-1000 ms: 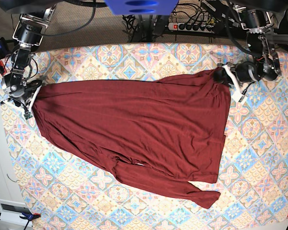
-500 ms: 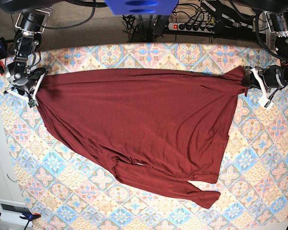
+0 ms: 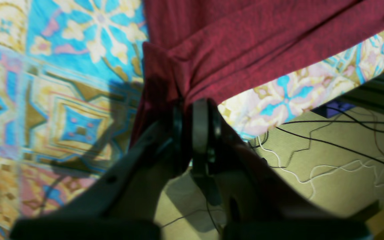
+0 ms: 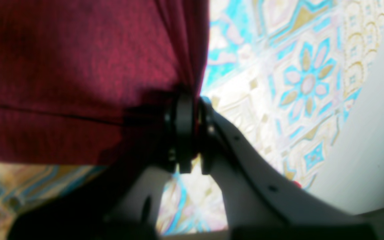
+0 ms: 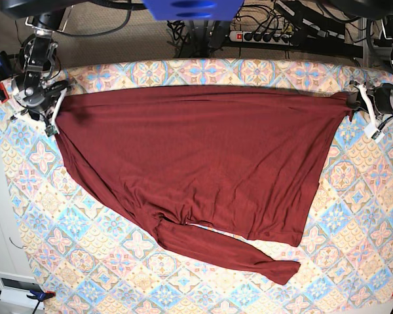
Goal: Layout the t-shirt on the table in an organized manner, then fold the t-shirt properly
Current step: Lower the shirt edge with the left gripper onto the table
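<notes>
The dark maroon t-shirt (image 5: 196,157) is stretched wide across the far half of the patterned table (image 5: 354,216), with a sleeve trailing toward the front (image 5: 236,252). My left gripper (image 5: 357,108) is at the right edge in the base view, shut on a bunched corner of the t-shirt (image 3: 192,70); its pads (image 3: 200,126) pinch the fabric. At the far left of that view, my right gripper (image 5: 54,108) is shut on the opposite corner of the t-shirt (image 4: 78,83), the cloth gathered at its pads (image 4: 184,126). The top edge runs taut between both grippers.
A power strip (image 5: 262,36) and cables (image 3: 328,146) lie on the floor behind the table's far edge. The table's left edge (image 4: 355,110) curves close to my right gripper. A blue clamp (image 5: 36,296) sits at the front left corner.
Both grippers have pulled apart and toward the far edge, stretching the t-shirt's top edge straight and wider; the body has spread flatter while the front sleeve stayed in place.
</notes>
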`<state>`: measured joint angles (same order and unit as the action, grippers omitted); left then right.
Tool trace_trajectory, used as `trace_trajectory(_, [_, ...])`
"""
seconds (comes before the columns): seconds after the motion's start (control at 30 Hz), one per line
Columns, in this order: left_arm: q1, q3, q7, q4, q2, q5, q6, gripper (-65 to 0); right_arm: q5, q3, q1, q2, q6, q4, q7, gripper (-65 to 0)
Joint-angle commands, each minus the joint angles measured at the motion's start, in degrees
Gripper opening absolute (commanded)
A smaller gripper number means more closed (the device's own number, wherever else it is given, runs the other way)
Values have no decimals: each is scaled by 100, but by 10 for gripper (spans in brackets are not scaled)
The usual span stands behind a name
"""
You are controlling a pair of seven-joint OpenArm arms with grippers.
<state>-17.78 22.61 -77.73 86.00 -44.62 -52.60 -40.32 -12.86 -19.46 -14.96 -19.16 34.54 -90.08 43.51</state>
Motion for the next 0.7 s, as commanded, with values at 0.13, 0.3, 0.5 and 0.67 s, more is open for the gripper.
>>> trace_trajectory(0.13, [77, 64, -11, 64, -158, 25, 32, -650, -90, -54, -99, -111, -74, -464, 278, -612])
trace_trajectory(0.3, [569, 99, -11, 64, 352, 16, 32, -650, -107, -229, -56, -111, -74, -482, 287, -613])
trace_trajectory(0.5, [1106, 99, -20, 64, 959, 16, 32, -650, -116, -405, 103, -111, -74, -385, 296, -613])
trace_trajectory(0.67, [1563, 108, -11, 47, 1381, 16, 32, -650, -116, -396, 586, -111, -74, -315, 296, -613])
